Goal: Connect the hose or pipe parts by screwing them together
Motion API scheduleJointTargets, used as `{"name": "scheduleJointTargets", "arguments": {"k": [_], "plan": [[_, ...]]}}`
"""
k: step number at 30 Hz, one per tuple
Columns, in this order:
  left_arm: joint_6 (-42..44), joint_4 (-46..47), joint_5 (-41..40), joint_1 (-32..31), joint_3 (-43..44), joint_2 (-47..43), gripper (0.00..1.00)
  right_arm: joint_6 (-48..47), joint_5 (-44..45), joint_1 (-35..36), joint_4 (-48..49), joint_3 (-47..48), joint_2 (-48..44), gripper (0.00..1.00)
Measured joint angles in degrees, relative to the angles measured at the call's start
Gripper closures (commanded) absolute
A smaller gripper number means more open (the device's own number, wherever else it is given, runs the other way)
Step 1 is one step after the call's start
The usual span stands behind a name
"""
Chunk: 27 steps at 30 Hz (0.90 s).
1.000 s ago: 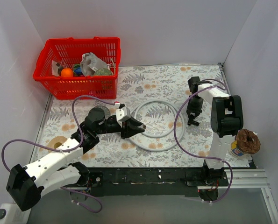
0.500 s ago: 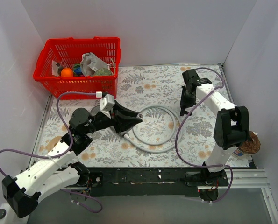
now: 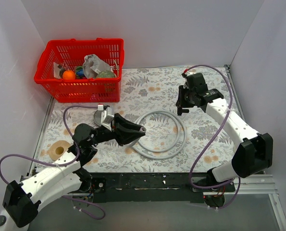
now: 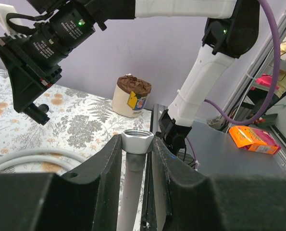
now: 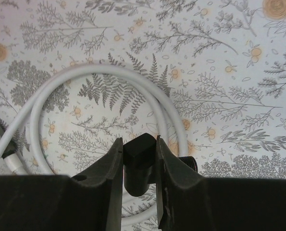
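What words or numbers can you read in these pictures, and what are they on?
Nothing can be read for sure.
Black motor on the right arm: white print, too blurred to read.
Orange box: print too small to read.
Sticker on the brown-topped tub: blurred, unreadable.
Packets in the red basket: too small to read.
Hose: no writing shows.

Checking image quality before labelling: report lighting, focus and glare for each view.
Top view: even, soft light, faint shadows, all sharp. Left wrist: hose nut sharp with slight sheen, left pincer dark and soft-edged. Right wrist: floral cloth crisp, no glare; right pincer a featureless silhouette.
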Motion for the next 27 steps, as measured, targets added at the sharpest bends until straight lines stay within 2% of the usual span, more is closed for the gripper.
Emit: {"name": "scheduleJointTargets", "arguments": {"k": [3, 12, 19, 21, 22, 23, 25, 27], "plan": [[0.6, 1.5, 0.1, 0.0, -2.0, -0.2, 1.0, -0.3, -0.3, 2.4, -0.7, -0.5, 1.9, 0.99], [1.9, 2.5, 0.0, 0.1, -6.2, -4.7, 1.0, 0.0, -0.5, 17.4, -2.0, -1.9, 14.2, 0.99], [1.8, 2.5, 1.3, 2.5, -8.3, -10.9, 1.0, -0.1, 0.5, 18.8, -3.7, -1.0, 22.7, 0.99], [1.8, 2.6, 1.9, 3.4, -9.2, -12.2, 1.0, -0.1, 0.6, 18.7, -5.2, 0.6, 24.2, 0.86], [1.8, 2.6, 2.2, 3.7, -9.8, -12.8, 1.0, -0.3, 0.8, 18.7, -6.1, 1.7, 25.0, 0.68], [1.8, 2.6, 2.4, 3.8, -10.4, -13.3, 1.0, -0.4, 1.0, 18.7, -6.8, 2.9, 25.8, 0.62], [1.8, 2.6, 2.6, 4.0, -11.5, -14.0, 1.0, -0.7, 1.2, 18.7, -8.9, 5.7, 28.1, 0.53], [1.9, 2.8, 2.8, 4.1, -12.4, -14.4, 1.0, -1.2, 1.6, 18.7, -10.8, 8.7, 30.7, 0.49]]}}
